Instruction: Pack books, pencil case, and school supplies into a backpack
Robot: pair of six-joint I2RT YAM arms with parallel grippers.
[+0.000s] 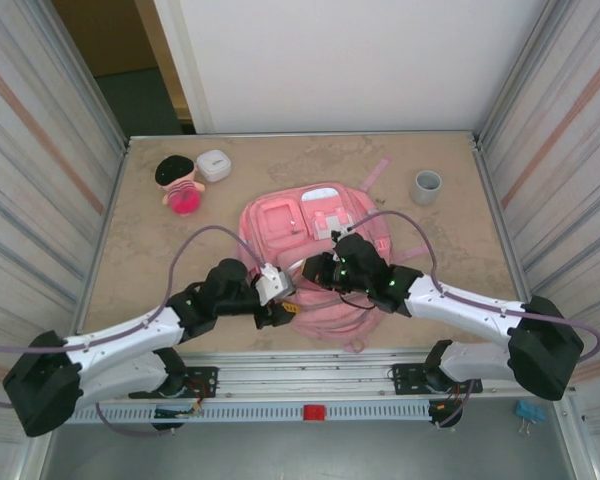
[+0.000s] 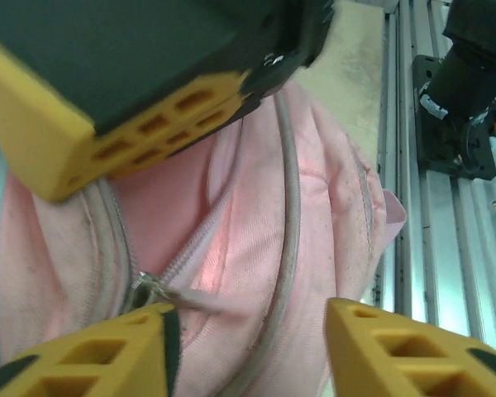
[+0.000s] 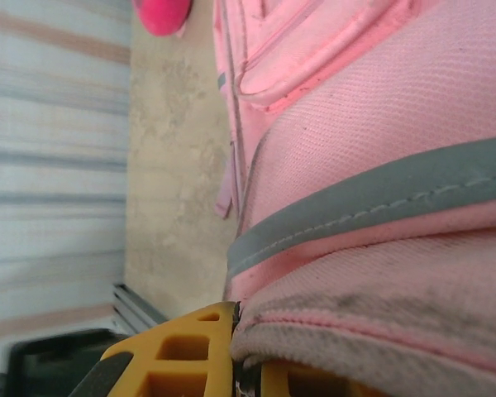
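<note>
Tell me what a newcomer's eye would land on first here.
A large pink fabric backpack lies in the middle of the scene. Near its middle the right gripper pinches its fabric, while the left gripper stands open over the zip. A black-haired pink doll sits far left, a grey cup far right.

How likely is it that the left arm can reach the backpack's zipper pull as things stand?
Probably yes: the left gripper is open close to the backpack, and the zipper pull lies uncovered next to one finger.

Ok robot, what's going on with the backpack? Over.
Left tool open by zipper. Right tool shut on backpack fabric. Doll and cup off to the sides.
</note>
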